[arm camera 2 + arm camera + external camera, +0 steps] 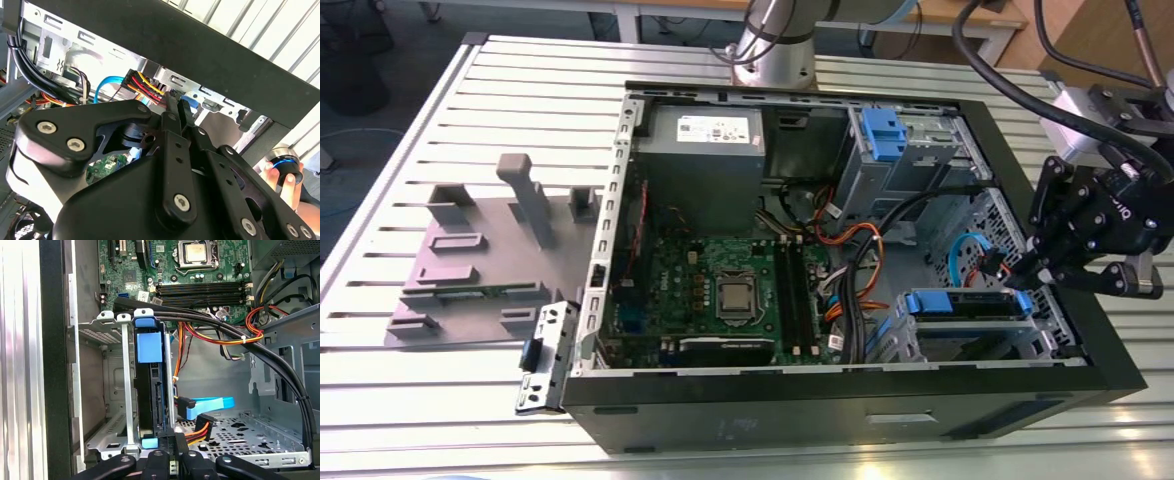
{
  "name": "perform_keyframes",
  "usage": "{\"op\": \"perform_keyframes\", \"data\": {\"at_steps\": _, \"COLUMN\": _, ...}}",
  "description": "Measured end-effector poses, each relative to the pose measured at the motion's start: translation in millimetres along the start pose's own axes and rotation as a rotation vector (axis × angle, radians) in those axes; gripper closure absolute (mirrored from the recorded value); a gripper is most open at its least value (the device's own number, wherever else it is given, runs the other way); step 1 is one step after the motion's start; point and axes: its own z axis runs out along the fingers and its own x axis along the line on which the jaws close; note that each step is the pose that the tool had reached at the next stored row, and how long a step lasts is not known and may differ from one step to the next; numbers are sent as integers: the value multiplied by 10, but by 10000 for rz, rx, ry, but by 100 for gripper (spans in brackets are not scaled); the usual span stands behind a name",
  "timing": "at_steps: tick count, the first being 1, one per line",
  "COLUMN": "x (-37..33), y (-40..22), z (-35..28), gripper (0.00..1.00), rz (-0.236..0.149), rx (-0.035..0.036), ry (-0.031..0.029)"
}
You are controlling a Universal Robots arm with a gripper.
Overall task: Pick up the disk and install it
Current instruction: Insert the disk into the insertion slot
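- The disk (156, 390), in its blue carrier, sits slotted edge-on in the metal drive cage (112, 390) — that's the computer case (854, 410) corner on the exterior view's right.
- My gripper (176, 437) is right at the disk's end, fingers (171, 107) pressed together.
- Red-and-yellow power cables (200, 430) lie just beside it.

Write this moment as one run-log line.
pincer: shut, by the disk's end | disk: standing in drive cage | computer case: open

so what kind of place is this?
Likely a robotics lab bench: open PC case on a slotted metal table, arm's base at its edge, grey fixture block beside.
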Motion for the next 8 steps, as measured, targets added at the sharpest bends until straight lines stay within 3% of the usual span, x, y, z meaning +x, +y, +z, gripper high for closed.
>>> {"op": "perform_keyframes", "data": {"at_steps": 5, "x": 0, "y": 1, "z": 0, "gripper": 83, "rz": -1, "rx": 1, "ry": -1}}
{"op": "perform_keyframes", "data": {"at_steps": 8, "x": 2, "y": 37, "z": -18, "gripper": 83, "rz": -2, "rx": 36, "ry": -11}}
